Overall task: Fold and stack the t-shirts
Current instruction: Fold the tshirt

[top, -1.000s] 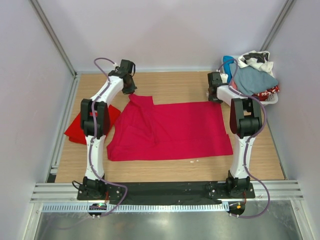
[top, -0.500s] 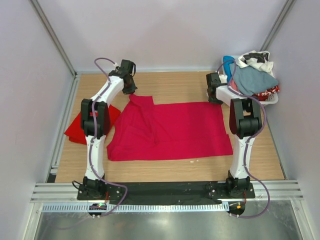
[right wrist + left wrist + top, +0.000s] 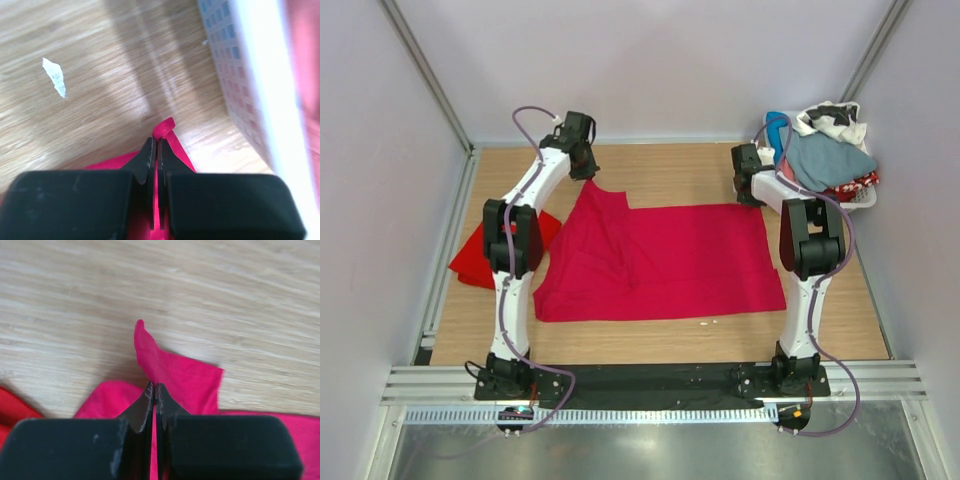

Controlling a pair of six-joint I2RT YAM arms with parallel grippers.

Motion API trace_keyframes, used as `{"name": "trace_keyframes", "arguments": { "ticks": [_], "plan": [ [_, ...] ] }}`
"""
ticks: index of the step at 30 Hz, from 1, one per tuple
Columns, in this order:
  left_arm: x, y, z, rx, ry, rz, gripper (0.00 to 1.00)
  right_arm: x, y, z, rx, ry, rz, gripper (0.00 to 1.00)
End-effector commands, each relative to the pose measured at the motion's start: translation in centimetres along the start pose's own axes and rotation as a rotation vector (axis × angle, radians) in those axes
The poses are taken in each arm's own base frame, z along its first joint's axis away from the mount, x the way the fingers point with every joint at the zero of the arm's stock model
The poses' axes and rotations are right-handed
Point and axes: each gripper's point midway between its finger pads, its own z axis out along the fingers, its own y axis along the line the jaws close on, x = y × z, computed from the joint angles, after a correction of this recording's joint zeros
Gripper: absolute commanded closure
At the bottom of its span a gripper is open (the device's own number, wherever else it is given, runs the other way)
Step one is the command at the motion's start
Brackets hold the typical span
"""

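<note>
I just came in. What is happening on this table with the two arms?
Two robot arms are working on t-shirts. The left gripper and the right gripper are each shut on a far corner of the crimson shirt, which lies spread out on the table. A scarlet shirt lies at the left edge. A basket of other clothes stands far right.

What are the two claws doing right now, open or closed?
Left gripper: closed, pinching a corner of the crimson shirt.
Right gripper: closed, pinching another corner of it.
</note>
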Motion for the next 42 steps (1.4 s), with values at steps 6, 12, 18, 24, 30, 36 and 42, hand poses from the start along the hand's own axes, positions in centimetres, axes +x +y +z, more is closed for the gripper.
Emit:
{"name": "trace_keyframes", "arguments": {
  "ticks": [6, 12, 18, 24, 30, 36, 42],
  "plan": [
    [-3.9, -4.4, -3.9, 0.112, -0.119, 0.035, 1.0, -3.5, -3.3, -5.6, 0.06, -0.157, 0.087, 0.99],
    [-3.7, -4.0, -4.1, 0.091, -0.122, 0.054, 1.0, -3.5, -4.2, -7.1, 0.056, -0.181, 0.106, 0.99],
    [-2.9, -2.6, -4.5, 0.057, -0.129, 0.066, 1.0, -2.5, -4.6, -7.8, 0.037, -0.175, 0.119, 0.99],
    [-1.6, -2.4, -6.0, 0.112, -0.146, 0.078, 1.0, -1.4, -4.8, -9.1, -0.023, -0.169, 0.143, 0.99],
    [-1.6, -2.2, -8.4, 0.146, -0.189, 0.081, 1.0, -0.2, -5.3, -10.3, -0.055, -0.163, 0.146, 0.99],
    [-0.4, -2.0, -10.0, 0.155, -0.2, 0.094, 1.0, 1.5, -5.2, -10.6, -0.098, -0.139, 0.148, 0.99],
    [0.3, -0.8, -12.4, 0.148, -0.245, 0.087, 1.0, 2.6, -5.5, -11.3, -0.12, -0.131, 0.155, 0.99]
  ]
}}
